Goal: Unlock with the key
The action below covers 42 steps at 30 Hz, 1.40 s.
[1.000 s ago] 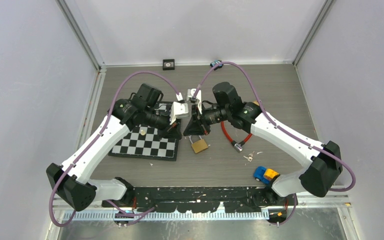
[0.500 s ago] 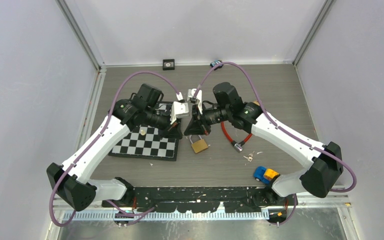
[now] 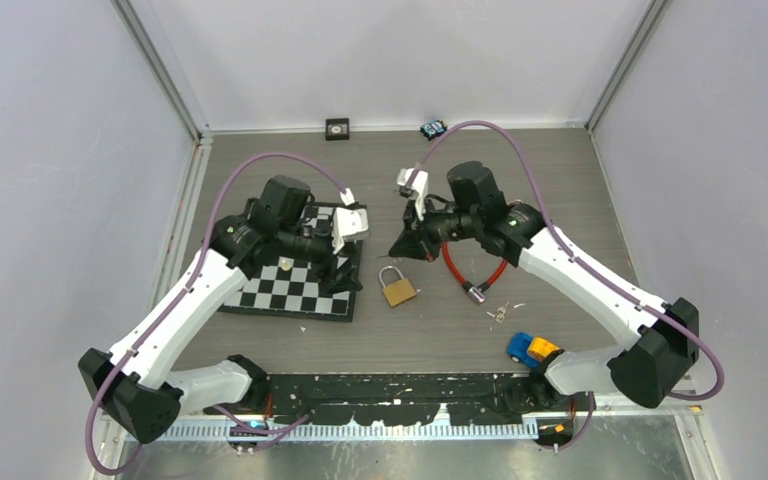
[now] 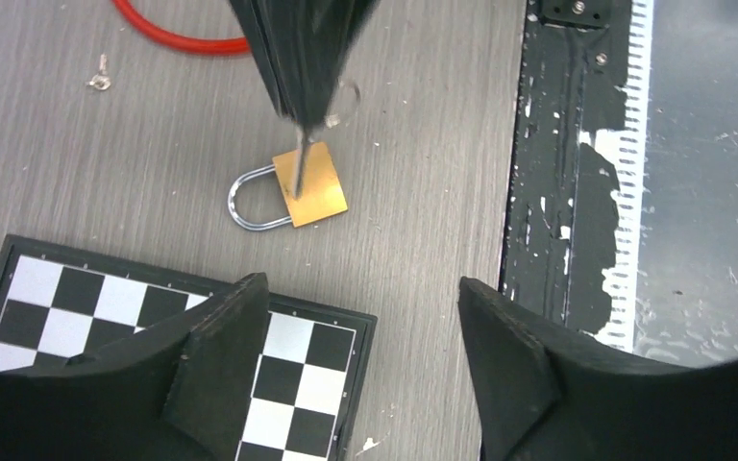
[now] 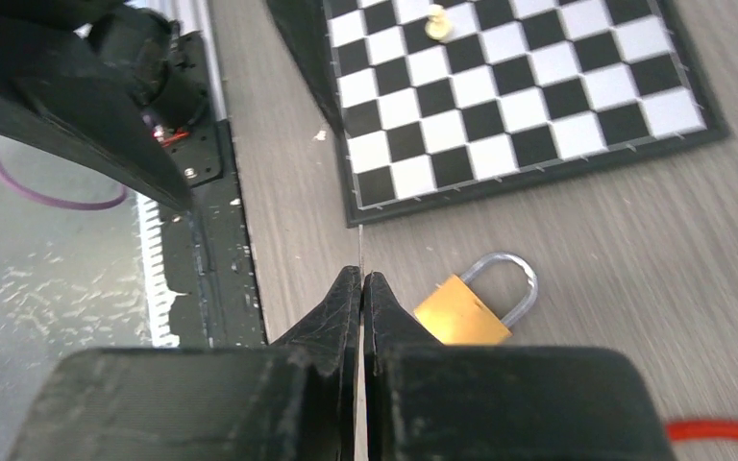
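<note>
The brass padlock (image 3: 398, 290) lies flat on the worktop (image 3: 560, 180) in the lower centre of the top view, free of both arms. Just to its left, the left pincer (image 4: 360, 288) hangs released, fingers spread wide, over the corner of the chessboard (image 3: 290, 290). Farther up the frame, the right pincer (image 3: 405, 248) is clenched on the key (image 4: 300, 165), blade projecting past the tips and apparently clear of the lock. Recommended procedure: clamp the lock body with the left pincer first, then align the blade with the keyway, which no view shows, before inserting and turning.
</note>
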Each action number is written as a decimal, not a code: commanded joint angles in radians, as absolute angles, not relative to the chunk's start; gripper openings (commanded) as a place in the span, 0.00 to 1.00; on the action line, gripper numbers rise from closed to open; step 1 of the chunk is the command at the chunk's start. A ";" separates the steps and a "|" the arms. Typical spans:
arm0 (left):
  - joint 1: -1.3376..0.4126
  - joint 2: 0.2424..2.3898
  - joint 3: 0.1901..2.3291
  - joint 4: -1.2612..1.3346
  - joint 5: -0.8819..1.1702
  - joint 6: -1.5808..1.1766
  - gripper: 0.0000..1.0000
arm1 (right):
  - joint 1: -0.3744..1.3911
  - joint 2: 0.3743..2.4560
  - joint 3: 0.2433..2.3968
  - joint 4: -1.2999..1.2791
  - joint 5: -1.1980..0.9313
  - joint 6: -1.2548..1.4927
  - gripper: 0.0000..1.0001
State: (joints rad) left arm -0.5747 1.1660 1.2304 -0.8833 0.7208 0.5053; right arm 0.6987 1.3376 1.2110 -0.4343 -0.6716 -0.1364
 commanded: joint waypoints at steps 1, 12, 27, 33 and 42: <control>-0.568 1.114 1.173 -0.769 0.668 0.500 0.79 | 0.591 1.249 1.181 -0.440 -0.638 -0.145 0.01; -0.597 1.322 1.068 -0.615 0.658 0.703 0.85 | 0.304 1.117 1.095 -0.467 -0.574 -0.050 0.01; -0.697 1.871 1.459 -1.004 0.601 1.546 0.88 | 0.148 1.112 1.031 -0.422 -0.674 -0.020 0.01; -0.756 1.970 1.508 -1.086 0.506 1.713 0.88 | 0.137 1.120 1.027 -0.422 -0.684 -0.021 0.01; -0.801 2.014 1.523 -1.055 0.479 1.741 0.89 | 0.133 1.121 1.029 -0.427 -0.706 -0.018 0.01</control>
State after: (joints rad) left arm -0.7898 1.9991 1.4811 -1.0302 0.4915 1.6886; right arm 0.1398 1.1202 1.0302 -0.4637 -0.6720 -0.0265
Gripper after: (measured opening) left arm 0.892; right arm 0.048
